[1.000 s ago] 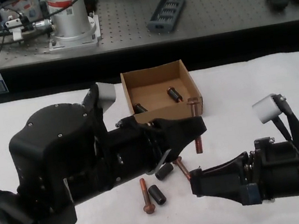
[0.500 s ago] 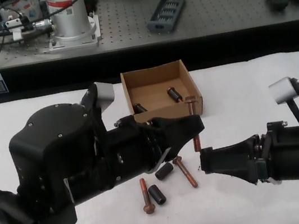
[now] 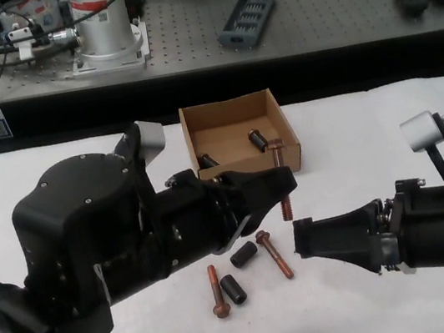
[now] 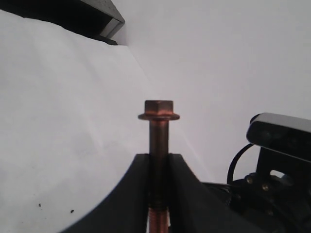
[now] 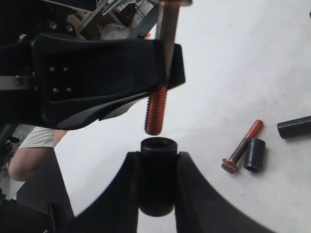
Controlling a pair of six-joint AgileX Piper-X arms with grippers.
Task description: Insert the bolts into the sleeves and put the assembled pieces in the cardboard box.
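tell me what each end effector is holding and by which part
The left end effector grips a copper bolt by its shank, head up. The right end effector grips a black sleeve by its sides, open end toward the bolt.

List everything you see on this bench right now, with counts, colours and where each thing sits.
Cardboard box: one, brown, far middle of the cloth.
Pieces in box: two, dark.
Bolts: three, copper; one held upright, two lying on the cloth.
Sleeves: three, black; one held, two on the cloth.
Cloth: one, white, over the bench.
Left gripper: fingers shut on the bolt.
Right gripper: fingers shut on a sleeve, under the bolt's tip.
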